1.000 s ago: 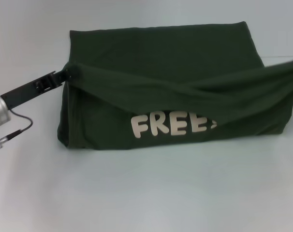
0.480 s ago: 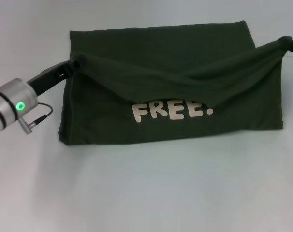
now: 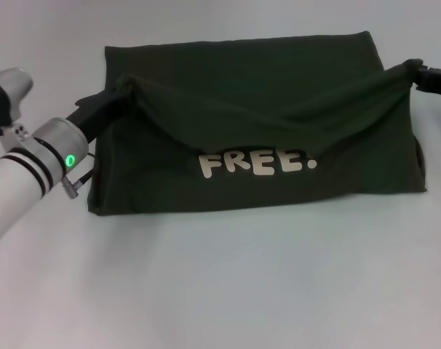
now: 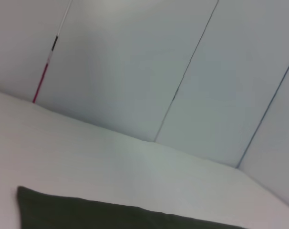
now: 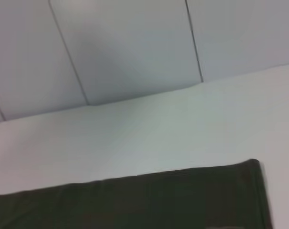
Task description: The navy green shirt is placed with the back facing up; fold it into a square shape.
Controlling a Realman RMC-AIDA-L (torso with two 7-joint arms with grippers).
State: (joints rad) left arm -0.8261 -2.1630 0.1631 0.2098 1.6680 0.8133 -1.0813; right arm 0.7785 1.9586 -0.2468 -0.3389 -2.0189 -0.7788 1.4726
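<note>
A pale table [image 3: 220, 291] fills the head view, and on it the navy green shirt [image 3: 257, 80] is spread across the upper middle of the frame as a wide dark block. Its near layer is raised off the lower layers: one corner is gathered into a bunch at the upper left, the other at the upper right, and the edge between them sags in a shallow curve above the cream lettering [image 3: 258, 163] reading "FREE."

The left gripper [image 3: 110, 97] is seen at the left bunch, clamped on the fabric there, with its silver-and-white arm reaching in from the left edge. The right gripper [image 3: 418, 73] is seen at the right edge, pinched on the other gathered corner, though only a small dark part of it shows.

The cloth is judged light, soft and limp, since it droops wherever it is unsupported. It is best held at corners or along a hem, with both ends kept level so the fold lands flat and unwrinkled.

In both wrist views only a dark strip of shirt, table and grey wall panels [image 4: 135, 71] are shown
</note>
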